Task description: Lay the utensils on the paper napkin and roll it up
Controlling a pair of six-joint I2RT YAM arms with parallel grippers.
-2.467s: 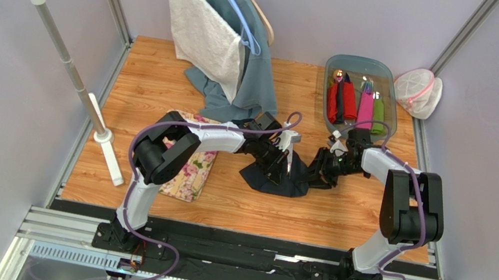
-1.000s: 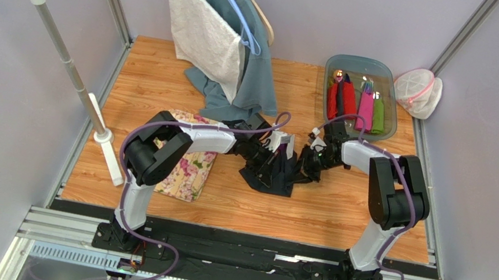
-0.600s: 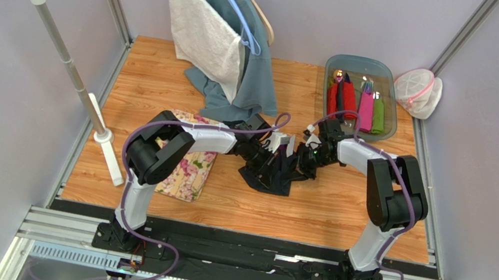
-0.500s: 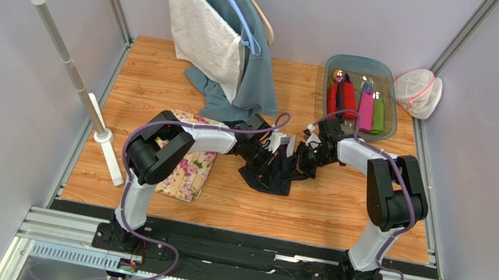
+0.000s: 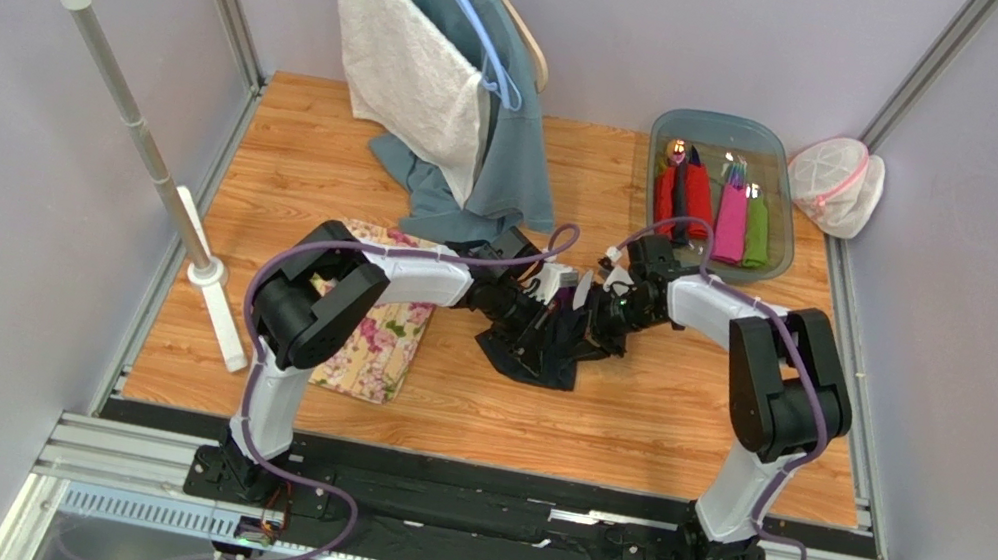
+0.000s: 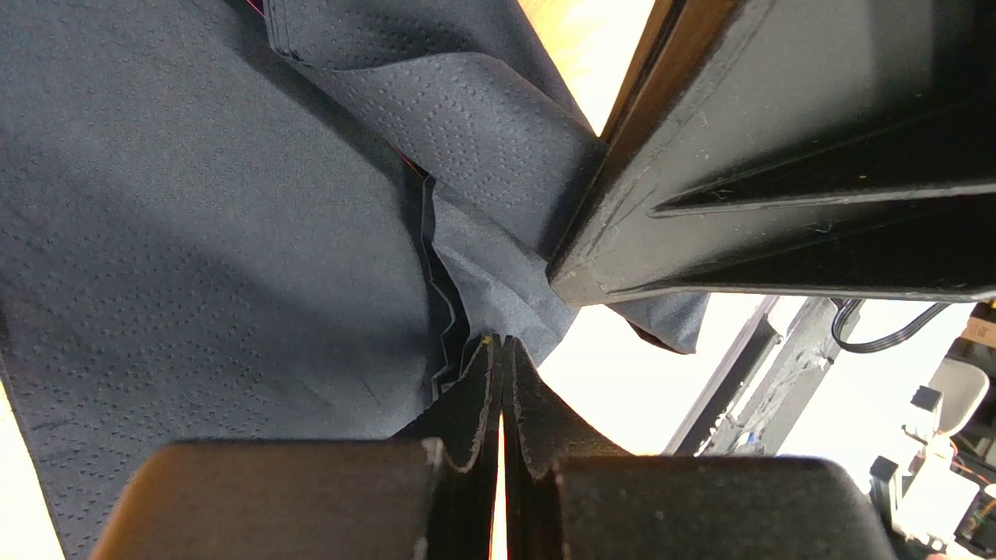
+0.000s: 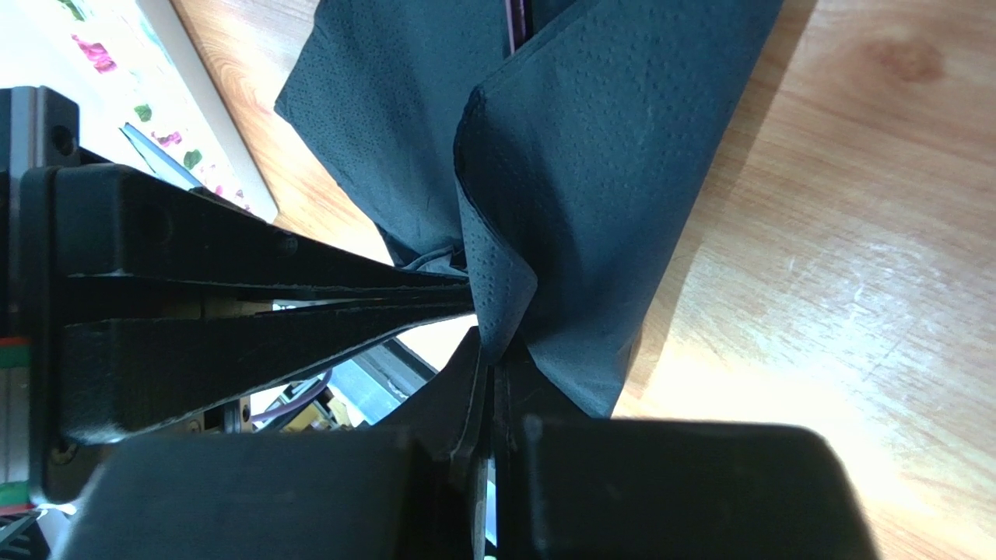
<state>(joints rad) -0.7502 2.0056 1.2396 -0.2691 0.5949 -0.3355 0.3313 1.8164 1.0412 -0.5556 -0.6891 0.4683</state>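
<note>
As left gripper [image 6: 500,352] & right gripper [image 7: 490,371] each pinch paper napkin [image 5: 530,362] edge folds, tips nearly meet; open table [image 5: 619,422] nearside.

Wood table [image 5: 325,175]: napkin [image 5: 525,364], floral mat [image 5: 391,346], bin [image 5: 658,140], perhaps rack foot [image 5: 222,310].

Floral mat [image 5: 396,348], hanging towel [image 5: 405,59], teal garment [image 5: 521,170], bin [image 5: 656,147] of coloured rolls [image 5: 732,216], mesh bag [image 5: 836,182]

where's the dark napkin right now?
Top view: paper napkin lies crumpled mid-table, right of the floral mat, both arms' jaws shut on it.
</note>
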